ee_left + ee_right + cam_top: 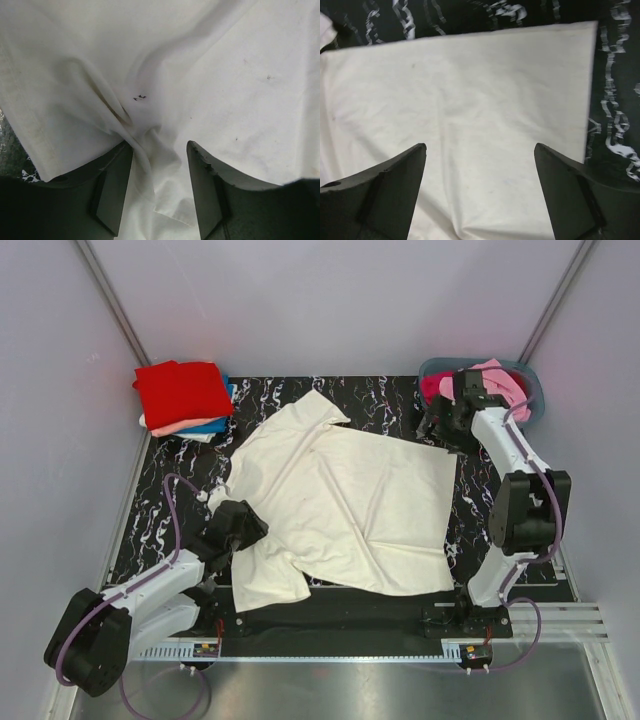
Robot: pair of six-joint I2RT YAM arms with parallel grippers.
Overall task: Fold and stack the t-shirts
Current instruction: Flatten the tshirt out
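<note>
A large cream t-shirt [350, 500] lies spread on the black marbled table [390, 400]. My left gripper [240, 523] rests on its left edge, by a sleeve. In the left wrist view the left gripper [160, 145] is open, with a bunched fold of the cream cloth [150, 150] between the jaws. My right gripper [438, 426] hovers over the shirt's far right corner. In the right wrist view the right gripper [480, 146] is wide open and empty above the flat cloth [470, 100]. A folded stack, red shirt [182, 390] on top, lies at the far left.
A grey-blue tub [532, 390] at the far right holds pink and magenta shirts [495, 380], partly hidden behind the right arm. Salmon and blue shirts [200, 427] show under the red one. Grey walls close in the table on three sides.
</note>
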